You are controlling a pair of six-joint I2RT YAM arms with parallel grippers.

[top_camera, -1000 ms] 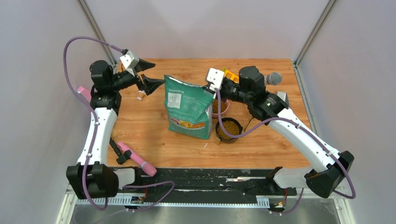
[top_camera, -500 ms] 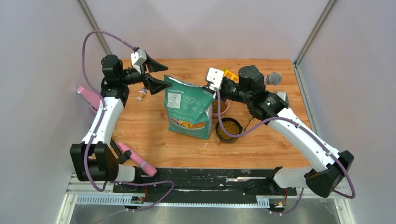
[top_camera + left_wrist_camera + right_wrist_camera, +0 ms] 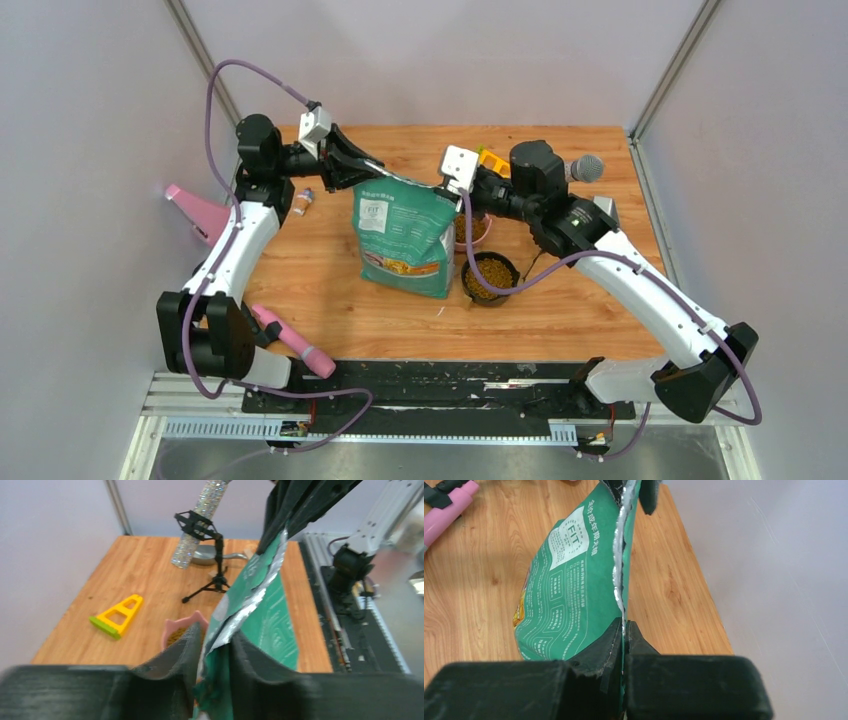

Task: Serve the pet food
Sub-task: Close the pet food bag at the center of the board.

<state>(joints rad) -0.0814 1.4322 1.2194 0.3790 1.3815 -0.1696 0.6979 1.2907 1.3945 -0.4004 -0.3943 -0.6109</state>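
Pet food (image 3: 489, 274) on view sits in the black bowl (image 3: 511, 266), just beside the bag's (image 3: 405, 235) near right corner. There's some too in the pink bowl (image 3: 170, 628), tucked behind the bag's right edge. Any more would be inside the bag, out of sight.

Bag stands upright mid-desk (image 3: 330, 290), top seam running left-right between the two arms.
- Right end effector (image 3: 624, 630): jaws fully closed, pinching the right end of the seam.
- Left end effector (image 3: 214, 642): jaws partway open, one finger either side of the left end of the seam. Can't tell if it has actually clamped.

Key geometry: both end effectors sit at the top of the bag, one per corner, in line with the seam. Both bowls lie on the right arm's side, low and close under the right end effector.

My read: any pour has to tip rightward, so the left corner needs a firm hold before lifting.
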